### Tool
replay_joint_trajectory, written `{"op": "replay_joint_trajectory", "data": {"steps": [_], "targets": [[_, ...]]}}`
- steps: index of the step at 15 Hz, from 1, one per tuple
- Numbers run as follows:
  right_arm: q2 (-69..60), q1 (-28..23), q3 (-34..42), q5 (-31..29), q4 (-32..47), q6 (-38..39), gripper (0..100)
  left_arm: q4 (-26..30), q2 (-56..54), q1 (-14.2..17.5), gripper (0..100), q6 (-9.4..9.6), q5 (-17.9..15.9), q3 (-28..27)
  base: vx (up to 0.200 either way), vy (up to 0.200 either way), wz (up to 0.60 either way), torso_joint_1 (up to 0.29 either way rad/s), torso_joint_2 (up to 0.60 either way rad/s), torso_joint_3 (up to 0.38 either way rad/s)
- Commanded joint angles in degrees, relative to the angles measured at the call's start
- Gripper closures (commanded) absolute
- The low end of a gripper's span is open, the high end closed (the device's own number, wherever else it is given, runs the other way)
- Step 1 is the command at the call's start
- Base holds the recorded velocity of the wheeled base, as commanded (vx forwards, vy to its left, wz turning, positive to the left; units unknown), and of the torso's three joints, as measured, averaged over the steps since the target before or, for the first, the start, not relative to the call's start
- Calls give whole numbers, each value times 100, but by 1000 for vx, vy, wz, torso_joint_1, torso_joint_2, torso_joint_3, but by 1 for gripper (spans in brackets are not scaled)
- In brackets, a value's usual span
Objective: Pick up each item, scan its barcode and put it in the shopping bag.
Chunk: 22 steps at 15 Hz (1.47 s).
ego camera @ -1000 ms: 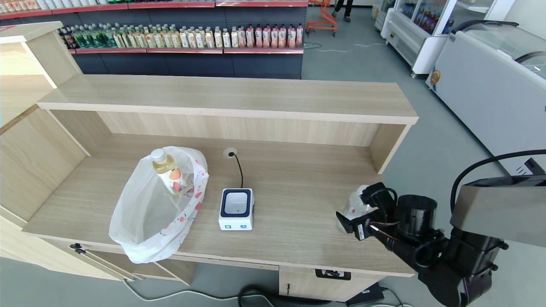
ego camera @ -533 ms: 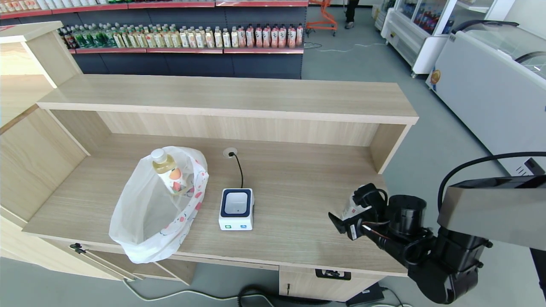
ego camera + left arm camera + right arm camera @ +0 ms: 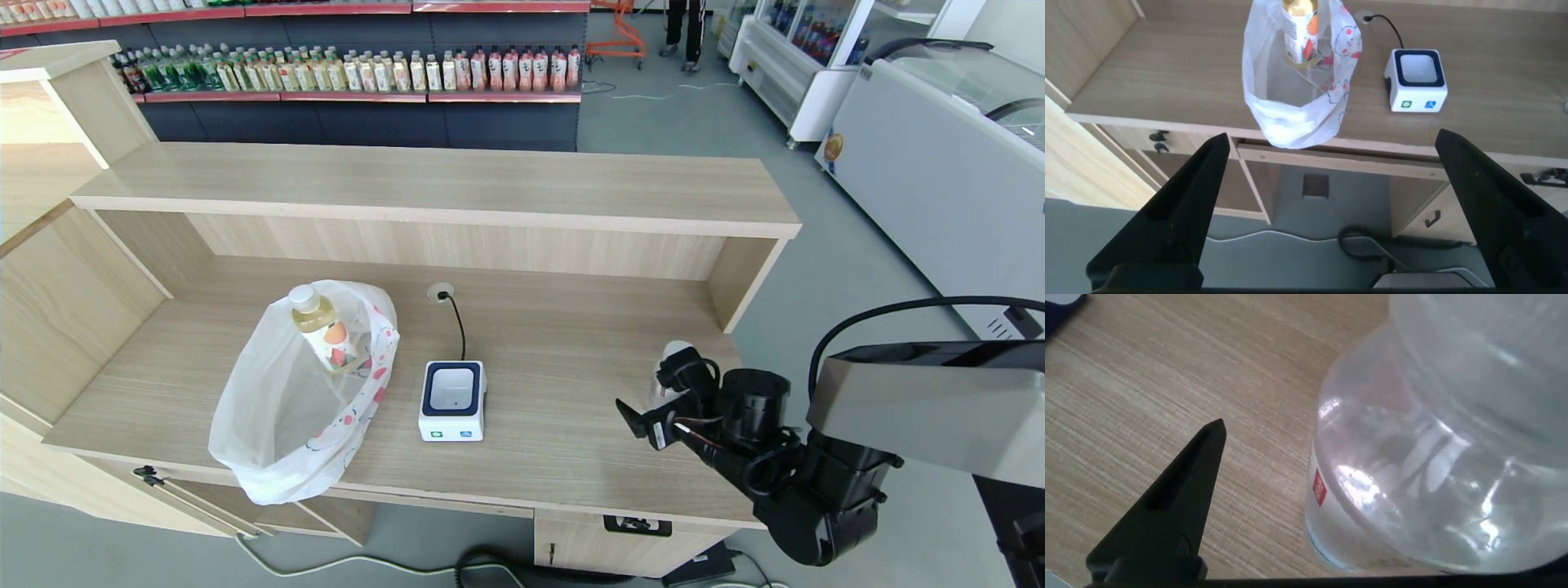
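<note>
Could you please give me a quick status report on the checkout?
Left gripper open, hanging before the counter. Right gripper open at clear bottle, visible finger apart from it. Nothing between bottle and scanner. Drink bottle in shopping bag.

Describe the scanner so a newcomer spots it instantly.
On the wooden counter, look just right of the white bag. The scanner is the small white box with a dark-framed window on top, the only thing there with a black cable.
</note>
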Motion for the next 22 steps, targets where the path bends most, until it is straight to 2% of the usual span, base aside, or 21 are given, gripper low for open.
{"op": "replay_joint_trajectory", "data": {"steps": [1,10,14,15,17,19,20,22], "targets": [[122,10,-84,0,-1,-23,100,-1,-2,2,0,-1,0,1,0,0,0,0,0,0],[60,-34,-286,18,-19,47,100,-1,-2,2,0,-1,0,1,0,0,0,0,0,0],[-731,-96,-198,281,-1,917,100,-1,-2,2,0,-1,0,1,0,0,0,0,0,0],[-995,-122,-93,484,25,1269,100,-1,-2,2,0,-1,0,1,0,0,0,0,0,0],[-1997,-113,312,1398,517,2122,100,-1,-2,2,0,-1,0,1,0,0,0,0,0,0],[-2919,-8,505,2611,1132,2649,100,-1,-2,2,0,-1,0,1,0,0,0,0,0,0],[-3192,98,646,2857,1396,2684,100,-1,-2,2,0,-1,0,1,0,0,0,0,0,0],[-3341,396,980,2918,1449,2649,100,-1,-2,2,0,-1,0,1,0,0,0,0,0,0]]}}
